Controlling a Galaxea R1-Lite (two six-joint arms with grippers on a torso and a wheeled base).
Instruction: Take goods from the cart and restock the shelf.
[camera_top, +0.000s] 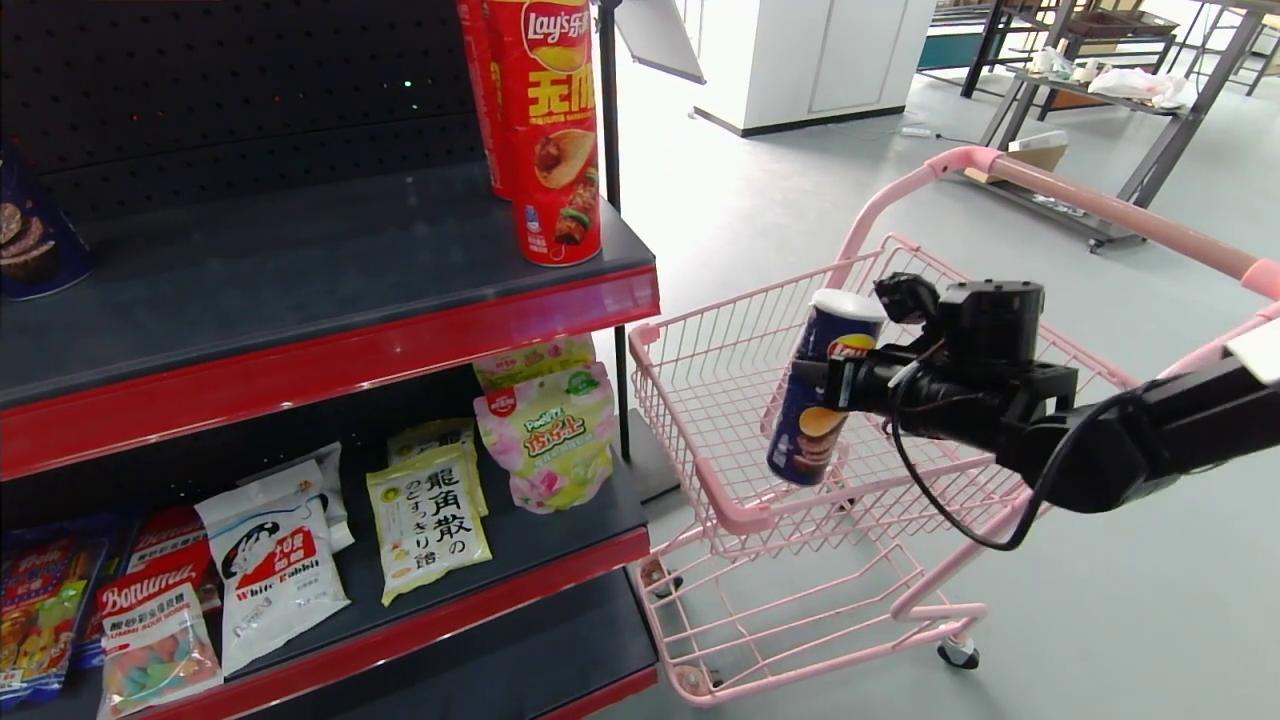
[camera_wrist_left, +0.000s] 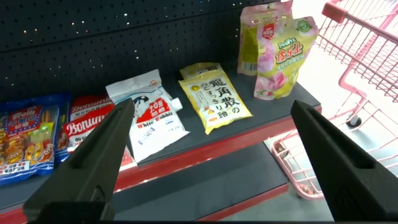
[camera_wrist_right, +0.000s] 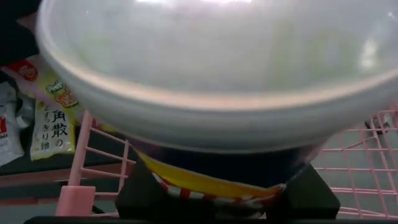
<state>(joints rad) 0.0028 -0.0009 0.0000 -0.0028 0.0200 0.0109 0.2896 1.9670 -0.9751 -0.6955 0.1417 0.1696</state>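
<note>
My right gripper (camera_top: 835, 385) is shut on a dark blue chips can (camera_top: 822, 388) with a white lid, held slightly tilted above the basket of the pink cart (camera_top: 720, 420). In the right wrist view the can's lid (camera_wrist_right: 211, 68) looms close, with my fingers (camera_wrist_right: 140, 193) clamped on the can body below it. Two red chips cans (camera_top: 545, 130) stand at the right end of the upper shelf (camera_top: 330, 290). My left gripper (camera_wrist_left: 211, 162) is open in front of the lower shelf (camera_wrist_left: 205, 146), facing the snack bags with nothing between its fingers.
The lower shelf holds several snack bags: a white candy bag (camera_top: 275, 565), a yellow bag (camera_top: 425, 520), a green-pink pouch (camera_top: 548, 440). A dark blue can (camera_top: 35, 240) sits at the upper shelf's left. Metal tables (camera_top: 1100, 90) stand behind the cart on open floor.
</note>
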